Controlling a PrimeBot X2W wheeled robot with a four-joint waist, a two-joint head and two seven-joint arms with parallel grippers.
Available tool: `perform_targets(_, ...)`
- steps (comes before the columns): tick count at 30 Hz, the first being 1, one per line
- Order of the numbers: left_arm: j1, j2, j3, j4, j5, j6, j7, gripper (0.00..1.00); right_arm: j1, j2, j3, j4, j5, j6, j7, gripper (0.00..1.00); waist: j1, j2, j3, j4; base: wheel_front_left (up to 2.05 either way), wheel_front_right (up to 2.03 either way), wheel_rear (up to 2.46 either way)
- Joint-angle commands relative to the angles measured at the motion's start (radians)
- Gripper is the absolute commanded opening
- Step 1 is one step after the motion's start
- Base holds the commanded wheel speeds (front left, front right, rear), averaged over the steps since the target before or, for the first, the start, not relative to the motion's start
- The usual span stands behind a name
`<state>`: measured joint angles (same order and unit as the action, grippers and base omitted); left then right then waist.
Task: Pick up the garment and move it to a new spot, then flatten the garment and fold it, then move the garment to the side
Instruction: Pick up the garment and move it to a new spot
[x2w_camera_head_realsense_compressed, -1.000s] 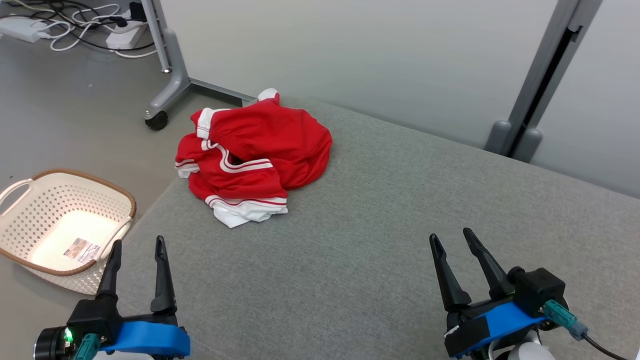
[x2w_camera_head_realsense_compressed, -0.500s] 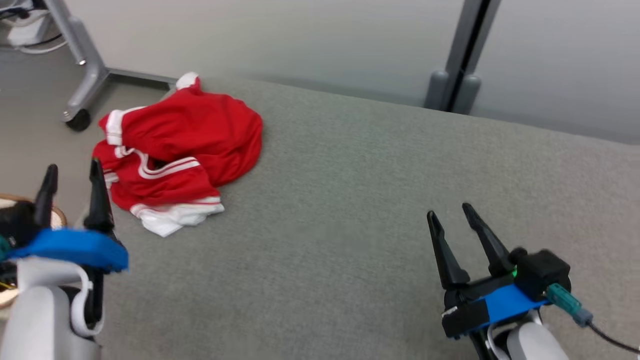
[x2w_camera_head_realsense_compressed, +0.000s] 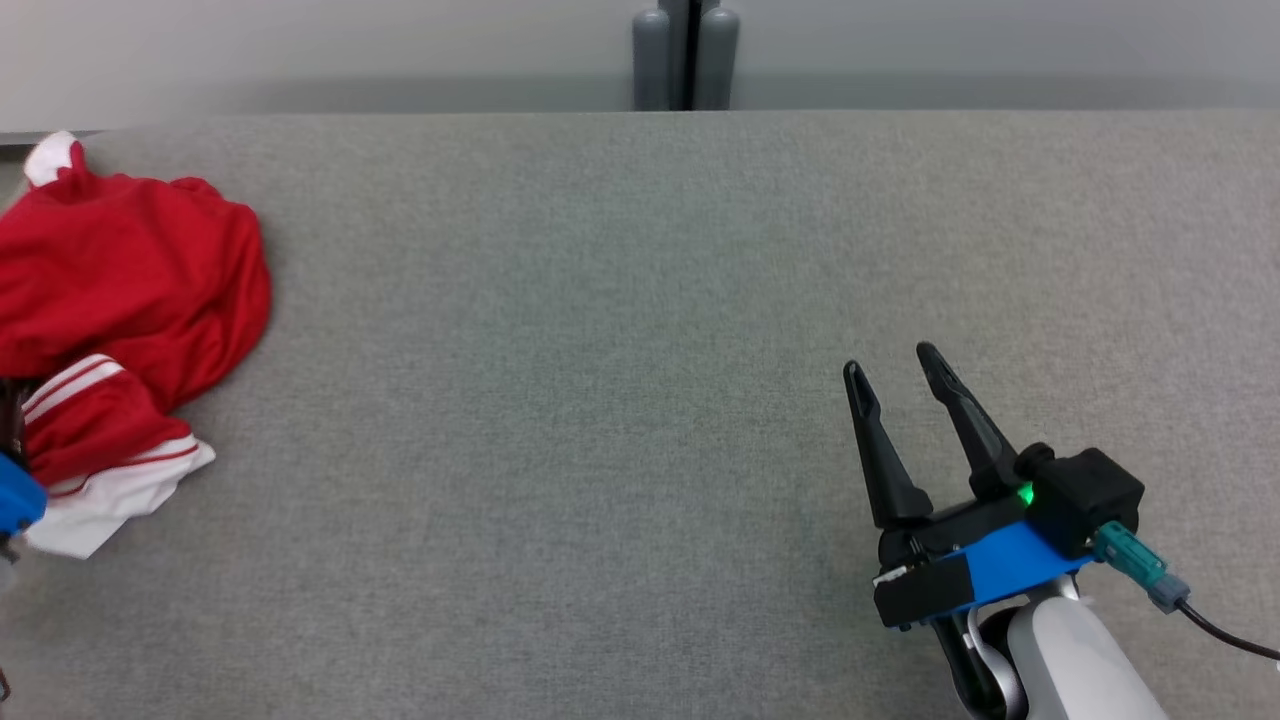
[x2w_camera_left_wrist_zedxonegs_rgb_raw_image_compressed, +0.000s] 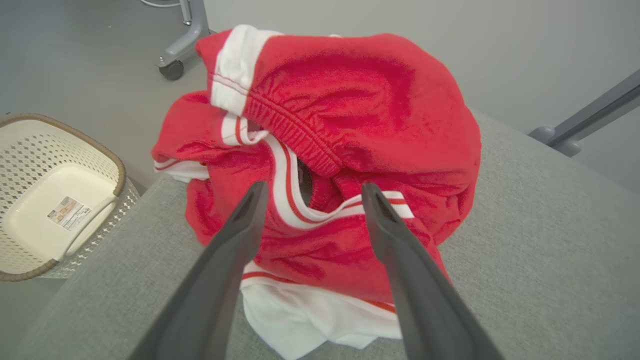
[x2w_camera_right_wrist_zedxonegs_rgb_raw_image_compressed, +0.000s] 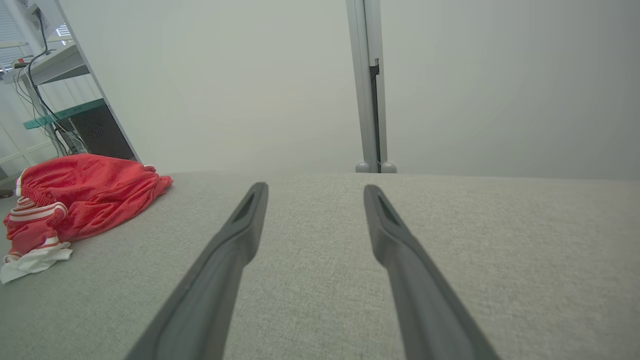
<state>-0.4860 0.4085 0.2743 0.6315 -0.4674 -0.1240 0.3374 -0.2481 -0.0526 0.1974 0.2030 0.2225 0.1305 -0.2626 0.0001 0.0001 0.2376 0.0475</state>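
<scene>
The garment (x2w_camera_head_realsense_compressed: 120, 300), red shorts with white trim, lies crumpled at the left end of the grey padded table (x2w_camera_head_realsense_compressed: 600, 330). In the left wrist view my left gripper (x2w_camera_left_wrist_zedxonegs_rgb_raw_image_compressed: 314, 186) is open, and its two fingers point down at the garment (x2w_camera_left_wrist_zedxonegs_rgb_raw_image_compressed: 350, 115) from just above, with the white-striped folds between their tips. Nothing is gripped. At the head view's left edge a bit of that gripper's blue mount shows beside the cloth. My right gripper (x2w_camera_head_realsense_compressed: 888, 360) hovers open over bare table at the lower right, far from the garment (x2w_camera_right_wrist_zedxonegs_rgb_raw_image_compressed: 85, 195), with its fingers (x2w_camera_right_wrist_zedxonegs_rgb_raw_image_compressed: 250, 210) holding nothing.
A white perforated basket (x2w_camera_left_wrist_zedxonegs_rgb_raw_image_compressed: 55, 200) with a brown rim stands on the floor past the table's left end. A grey wheeled stand leg (x2w_camera_left_wrist_zedxonegs_rgb_raw_image_compressed: 177, 50) is behind it. A grey post (x2w_camera_head_realsense_compressed: 685, 55) rises behind the table's far edge against the wall.
The head camera has swung right, so the garment now sits at the picture's left edge. My left gripper has moved up to the garment. The right gripper has moved sideways, still open.
</scene>
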Motion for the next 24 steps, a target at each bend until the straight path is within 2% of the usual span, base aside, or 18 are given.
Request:
perform_targets(1,-0.014,0.01,0.003,0.039,-0.007,-0.004,0.004,1.0,-0.019,-0.004,0.0,-0.006,0.002,0.0,-0.003,1.0,-0.0001,-0.0001,0.014,-0.015,0.0,0.0,0.0)
perform_targets(7,-0.056,0.036,-0.012,0.253,-0.029,-0.007,0.035,1.0,-0.053,-0.003,0.002,-0.02,0.003,0.0,-0.003,1.0,-0.0001,-0.0001,0.091,-0.072,0.0,0.0,0.0)
perform_targets(10,-0.065,0.025,-0.026,0.321,-0.043,-0.009,0.047,1.0,-0.067,-0.004,0.006,-0.023,0.002,0.0,-0.003,1.0,-0.0001,-0.0001,0.117,-0.085,0.0,0.0,0.0)
perform_targets(14,-0.06,-0.001,-0.078,0.394,-0.063,-0.009,0.112,1.0,-0.078,-0.006,0.008,-0.022,-0.002,0.0,-0.003,1.0,-0.0001,-0.0001,0.128,-0.094,0.0,0.0,0.0)
perform_targets(15,-0.058,0.0,-0.09,0.398,-0.068,-0.01,0.117,0.89,-0.078,-0.007,0.007,-0.021,-0.002,0.0,-0.003,1.0,-0.0001,-0.0001,0.128,-0.094,0.0,0.0,0.0)
perform_targets(16,-0.057,0.004,-0.099,0.398,-0.073,-0.01,0.105,0.14,-0.077,-0.008,0.005,-0.019,-0.002,0.0,-0.003,1.0,-0.0001,-0.0001,0.125,-0.094,0.0,0.0,0.0)
perform_targets(17,-0.055,0.01,-0.106,0.398,-0.078,-0.01,0.091,0.0,-0.074,-0.01,0.003,-0.016,-0.002,0.0,-0.003,1.0,-0.0001,-0.0001,0.12,-0.093,0.0,0.0,0.0)
perform_targets(24,-0.052,0.086,-0.181,0.338,-0.091,-0.007,0.009,0.0,-0.046,-0.007,0.002,-0.001,0.008,0.0,-0.003,1.0,-0.0001,-0.0001,0.043,-0.074,0.0,0.0,0.0)
